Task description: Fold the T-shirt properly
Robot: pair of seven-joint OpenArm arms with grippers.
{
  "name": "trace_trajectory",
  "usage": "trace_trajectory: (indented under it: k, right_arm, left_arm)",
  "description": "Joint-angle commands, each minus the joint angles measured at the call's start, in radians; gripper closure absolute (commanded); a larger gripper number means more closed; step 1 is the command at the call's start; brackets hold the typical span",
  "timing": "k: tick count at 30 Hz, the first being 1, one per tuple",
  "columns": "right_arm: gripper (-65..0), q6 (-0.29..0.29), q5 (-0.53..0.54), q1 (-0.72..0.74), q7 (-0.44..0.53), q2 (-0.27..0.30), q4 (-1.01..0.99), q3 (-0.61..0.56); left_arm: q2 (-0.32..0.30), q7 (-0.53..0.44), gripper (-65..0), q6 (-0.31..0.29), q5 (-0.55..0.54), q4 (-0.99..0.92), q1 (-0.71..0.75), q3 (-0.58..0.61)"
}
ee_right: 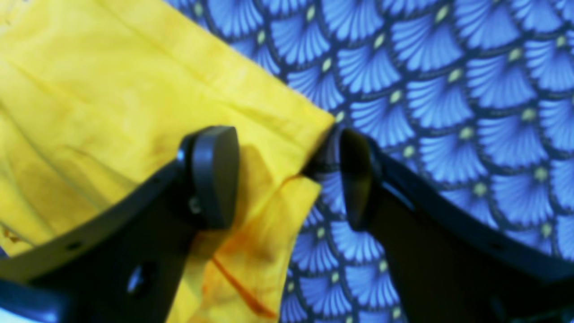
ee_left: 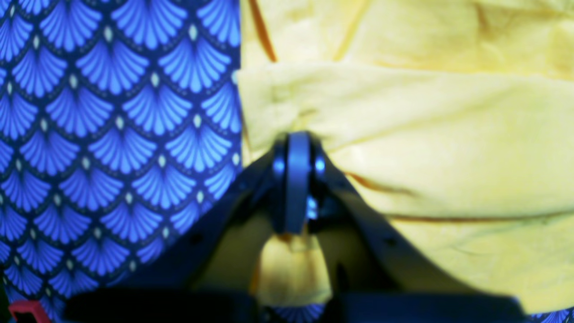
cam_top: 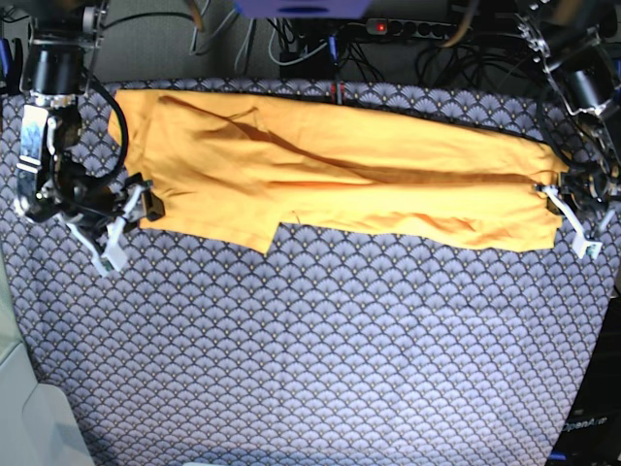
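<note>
Two grippers: left gripper (ee_left: pixel 293 179) is pinched on the T-shirt (cam_top: pixel 330 180), right gripper (ee_right: pixel 287 179) gapes around its corner. Shirt's stretched across the patterned cloth (cam_top: pixel 310 349); thin and floppy, so grab edges.

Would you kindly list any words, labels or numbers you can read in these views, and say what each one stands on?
"OpenArm": faint print on the dark part at the base view's bottom right corner; its end is too small to be sure of.
The T-shirt carries no print.
The patterned tablecloth shows no lettering.
</note>
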Motion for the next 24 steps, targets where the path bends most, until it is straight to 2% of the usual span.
trace_trajectory:
  k: [1, 6, 8, 10, 15, 19, 24]
  right_arm:
    - [-36.8, -0.003, 0.022, 0.024, 0.023, 0.018, 0.013, -0.004]
    - [-36.5, -0.003, 0.022, 0.027, 0.055, 0.016, 0.009, -0.030]
    - [-34.1, -0.003, 0.022, 0.025, 0.056, 0.012, 0.009, -0.030]
    - [-27.2, -0.003, 0.022, 0.025, 0.056, -0.001, 0.009, -0.032]
    - [0.0, -0.003, 0.022, 0.028, 0.056, -0.005, 0.011, -0.032]
    - [0.0, -0.003, 0.024, 0.024, 0.055, -0.005, 0.045, -0.032]
    - [0.0, -0.003, 0.028, -0.046, 0.027, -0.002, 0.232, -0.033]
  left_arm:
    - [-0.010, 0.034, 0.0, 0.002, 0.029, 0.002, -0.004, -0.001]
    - [-0.010, 0.035, 0.0, 0.002, 0.029, 0.002, -0.007, -0.001]
    - [-0.010, 0.035, 0.0, 0.002, 0.029, 0.002, -0.007, -0.001]
    - [-0.010, 0.035, 0.0, 0.002, 0.029, 0.002, -0.007, -0.001]
    - [-0.010, 0.035, 0.0, 0.002, 0.029, 0.002, -0.007, -0.001]
    - [-0.010, 0.035, 0.0, 0.002, 0.029, 0.002, -0.007, -0.001]
    - [-0.010, 0.035, 0.0, 0.002, 0.029, 0.002, -0.009, -0.001]
